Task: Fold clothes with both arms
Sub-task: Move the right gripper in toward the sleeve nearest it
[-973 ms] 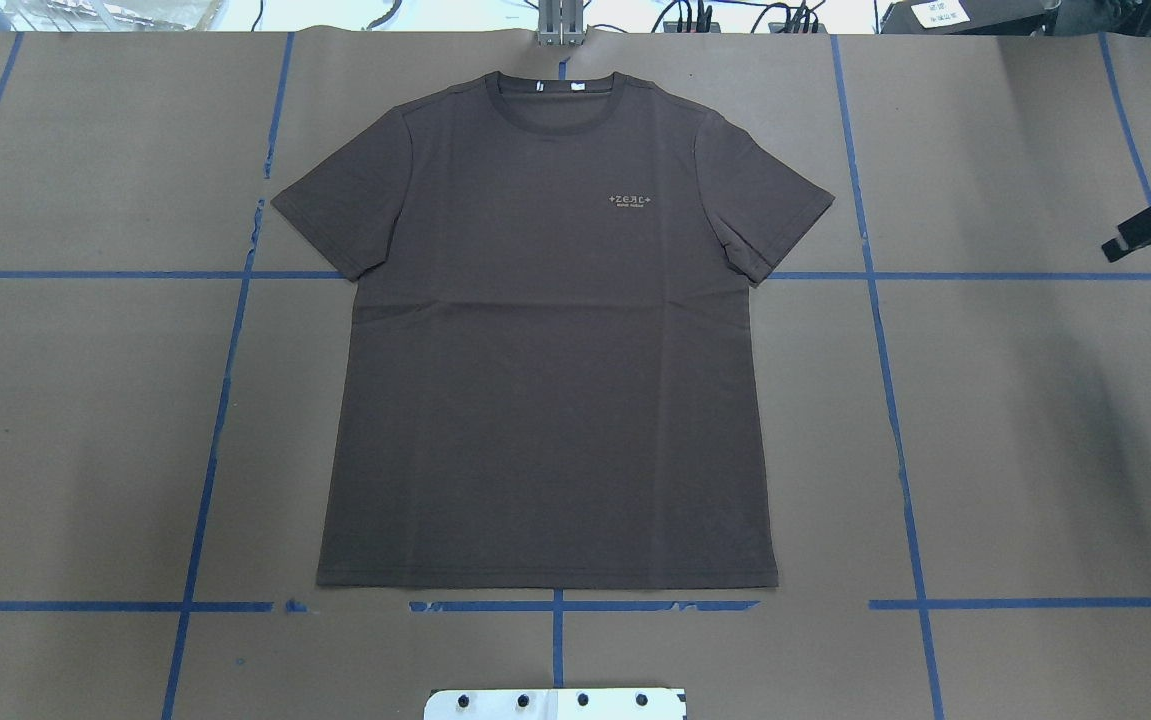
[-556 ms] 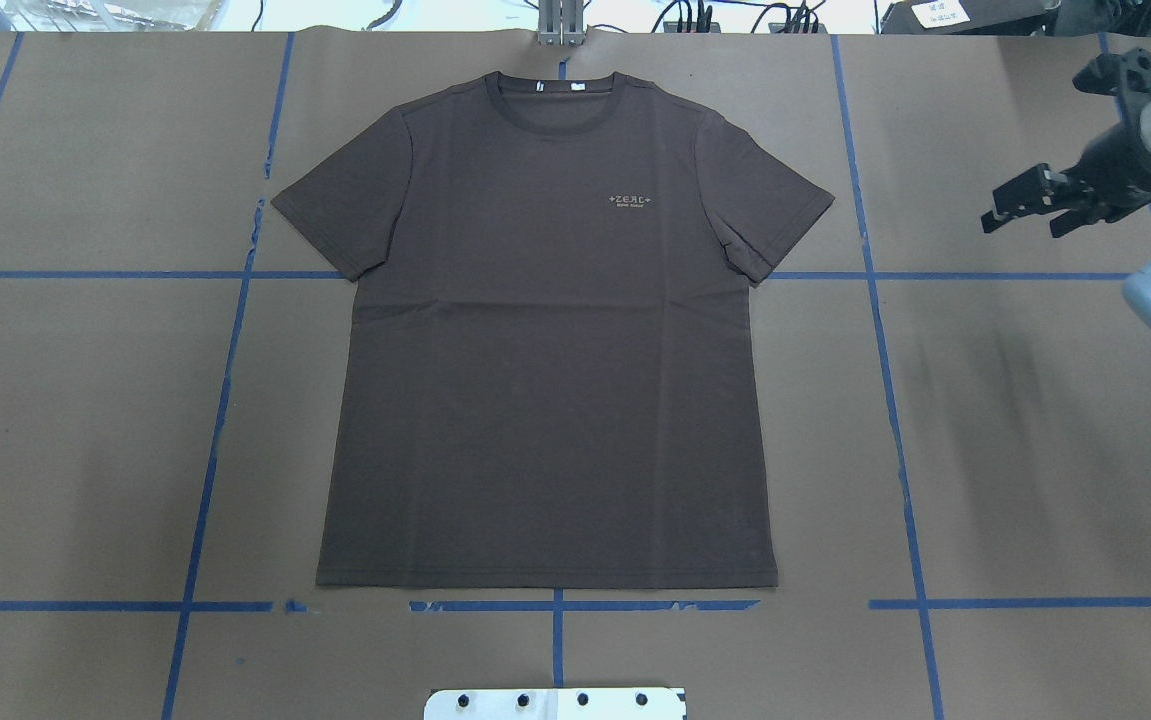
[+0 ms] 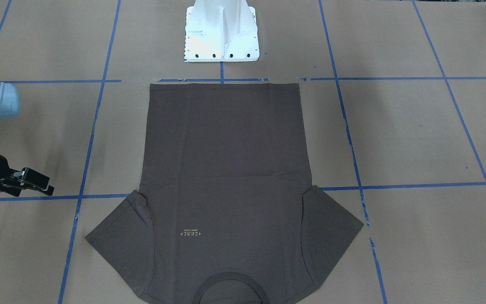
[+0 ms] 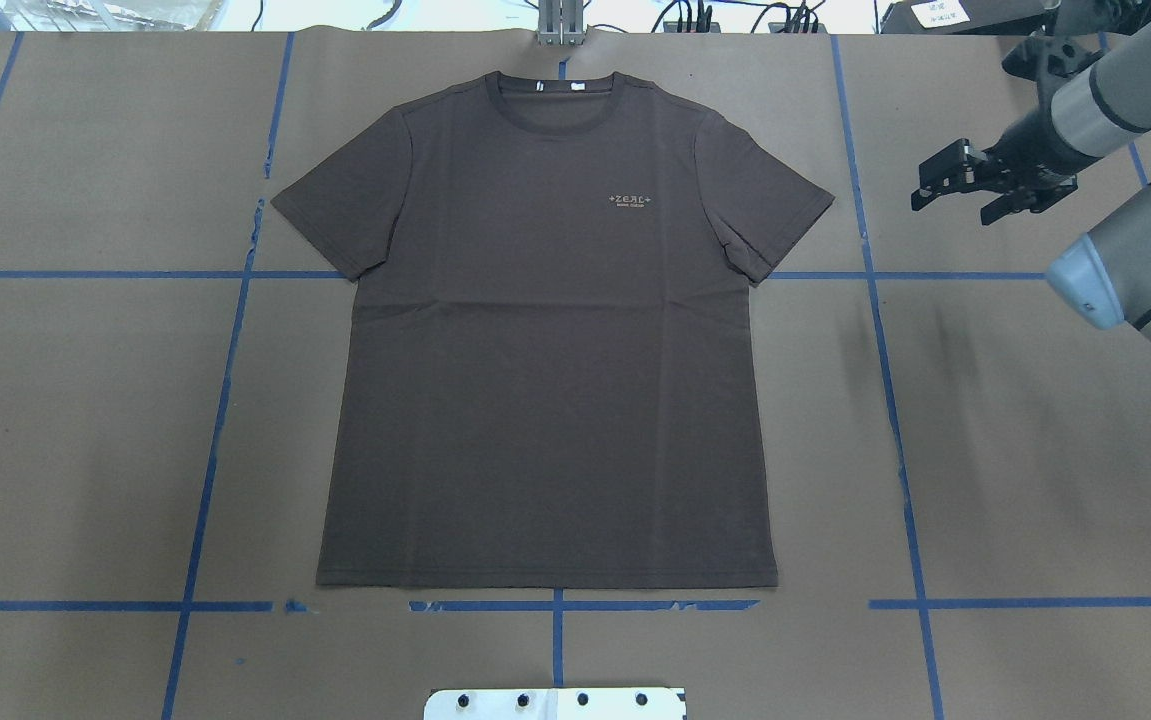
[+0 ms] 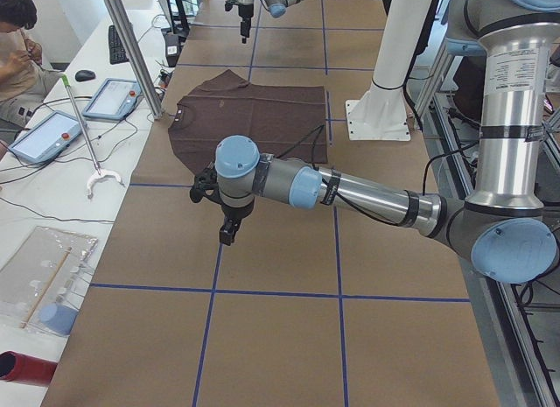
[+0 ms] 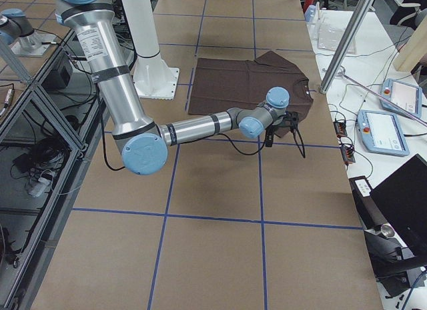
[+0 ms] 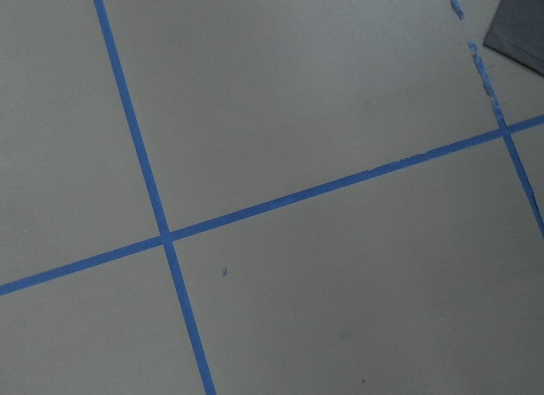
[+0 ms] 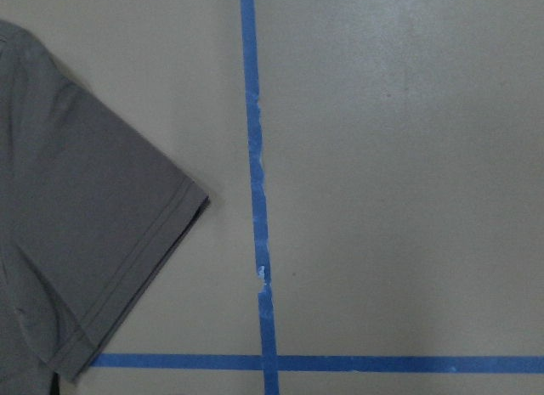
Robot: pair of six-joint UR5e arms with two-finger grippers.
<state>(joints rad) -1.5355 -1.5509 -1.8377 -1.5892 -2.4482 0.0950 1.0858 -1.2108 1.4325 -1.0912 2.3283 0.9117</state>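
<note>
On the T-shirt [image 4: 545, 350], a pale chest logo [image 4: 632, 200] reads "ZEAL"; right pincer [image 4: 953, 200] spread open, left pincer [image 5: 228, 231] impossible to tell.

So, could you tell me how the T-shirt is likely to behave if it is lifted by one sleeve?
The T-shirt lies flat with faint creases, so probably thin and floppy: it should drape and trail rather than hold shape. It looks light, and on the smooth paper it may slide or bunch if pushed.
</note>
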